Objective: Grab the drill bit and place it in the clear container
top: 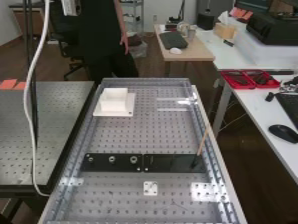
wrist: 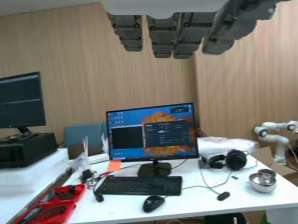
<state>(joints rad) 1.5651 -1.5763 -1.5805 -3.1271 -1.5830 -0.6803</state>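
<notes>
- Robot hand (wrist: 163, 36): wide open, straight fingers held level side by side, none curled round anything.
- Drill bit: cannot tell for sure which piece it is. A thin tan rod (top: 203, 141) stands tilted at the outer end of the right black plate (top: 167, 162), its foot dark; three small round metal pieces (top: 112, 159) sit in a row on the left black plate (top: 102, 166).
- Clear container (top: 171, 109): toward the far end of the perforated desk (top: 120, 200), on the view's right, glare on its side, well apart from the rod.
- White block (top: 115, 99): on a flat white base (top: 128, 106), across from the container.
- Small white plate (top: 151, 188): nearer the camera than the black plates.
- Red trays (top: 251, 79): off to the right, on a separate white desk (top: 265, 106).
</notes>
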